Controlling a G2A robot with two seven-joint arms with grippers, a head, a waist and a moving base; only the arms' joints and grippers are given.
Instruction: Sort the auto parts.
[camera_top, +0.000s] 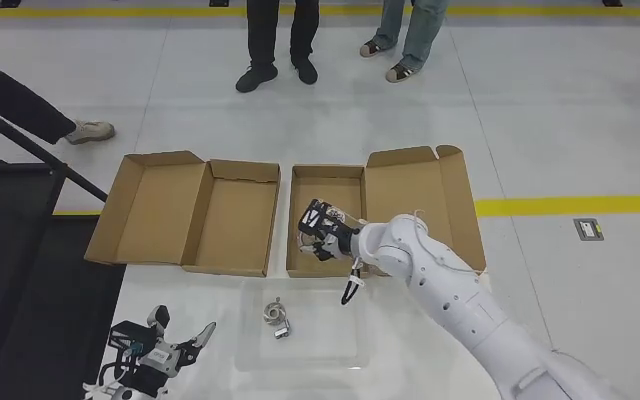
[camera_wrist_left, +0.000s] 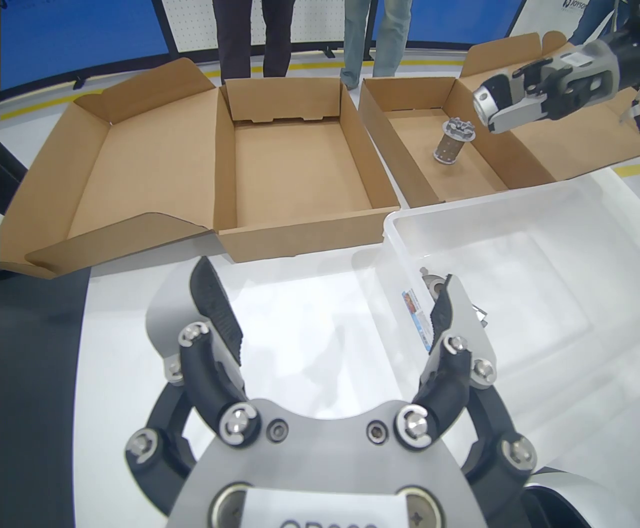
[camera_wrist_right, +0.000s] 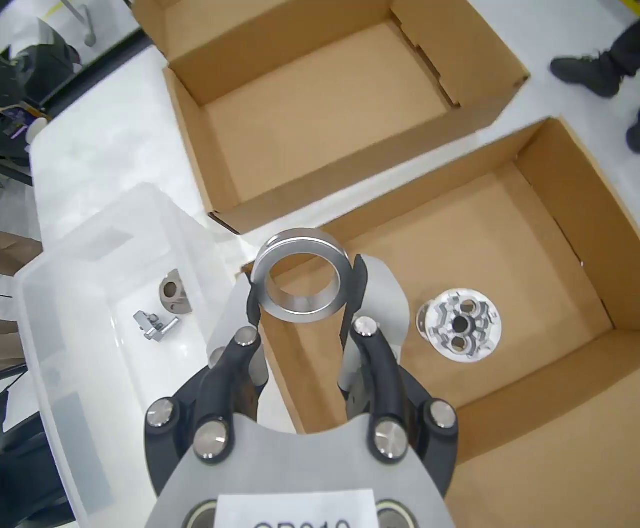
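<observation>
The right gripper (camera_wrist_right: 302, 295) is seen clenched on a metal ring (camera_wrist_right: 305, 309), which is pinched by its outer rim between the two dark fingers and held with its opening facing up. In the top view this gripper (camera_top: 318, 232) is placed over the right cardboard box (camera_top: 325, 190), toward the box's 7 o'clock corner. A flanged cylindrical part (camera_wrist_right: 460, 325) is stood on end on that box's floor, apart from the ring. The left gripper (camera_wrist_left: 325, 280) is held released, its fingers spread wide with nothing between them, above the white table (camera_top: 200, 300) at about 8 o'clock from the clear plastic bin (camera_top: 320, 345). Small metal parts (camera_top: 275, 318) are found lying in the bin near its 9 o'clock wall. The right cardboard box is set just beyond the bin at 12 o'clock, and the left cardboard box (camera_top: 235, 220), lid folded flat outward, at about 10 o'clock. Beyond the table, a grey floor (camera_top: 520, 110) crossed by a yellow line (camera_top: 560, 205) is shown.
</observation>
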